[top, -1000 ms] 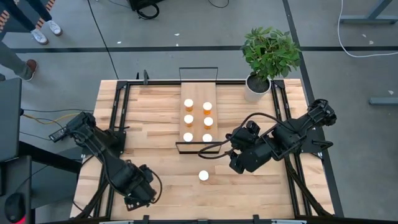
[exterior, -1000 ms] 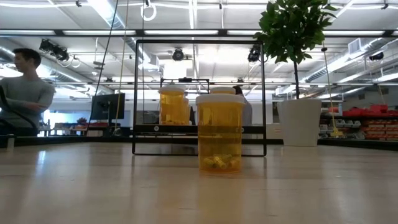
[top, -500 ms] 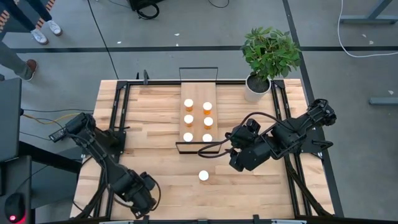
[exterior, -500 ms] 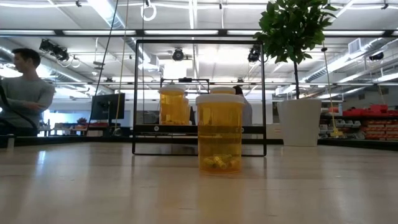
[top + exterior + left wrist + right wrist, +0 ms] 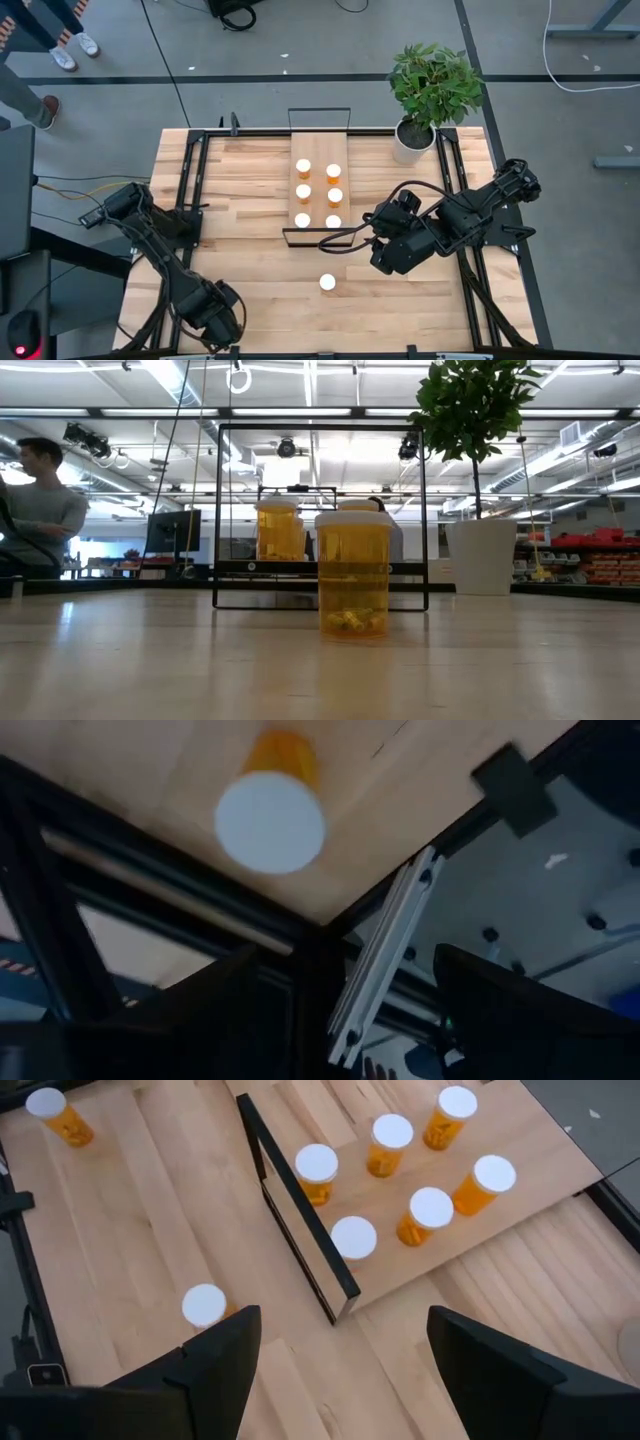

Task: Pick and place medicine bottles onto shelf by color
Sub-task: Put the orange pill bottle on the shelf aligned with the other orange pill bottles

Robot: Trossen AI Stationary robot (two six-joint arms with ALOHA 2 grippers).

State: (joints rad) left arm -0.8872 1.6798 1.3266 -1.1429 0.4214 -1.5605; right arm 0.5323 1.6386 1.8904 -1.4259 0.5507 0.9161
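Observation:
Six medicine bottles (image 5: 318, 194) with white caps stand in two rows on the shelf (image 5: 318, 145), a pale board with a black frame at the table's middle far side. One orange bottle (image 5: 327, 283) stands alone on the table in front of the shelf. Another orange bottle (image 5: 271, 812) stands by the table's near left corner. My left gripper (image 5: 350, 1020) hovers open above that bottle, pointing steeply down, and in the high view the left gripper (image 5: 215, 318) hides it. My right gripper (image 5: 390, 257) waits open, raised to the right of the shelf's near end.
A potted plant (image 5: 432, 92) stands at the far right corner. Black frame rails (image 5: 190, 215) run along the table's left and right sides. In the low view a person (image 5: 40, 510) stands in the room at the left.
My left gripper has sunk and gone toward the table's near left corner, rolling about its own line as it went. Its fingers have stayed open.

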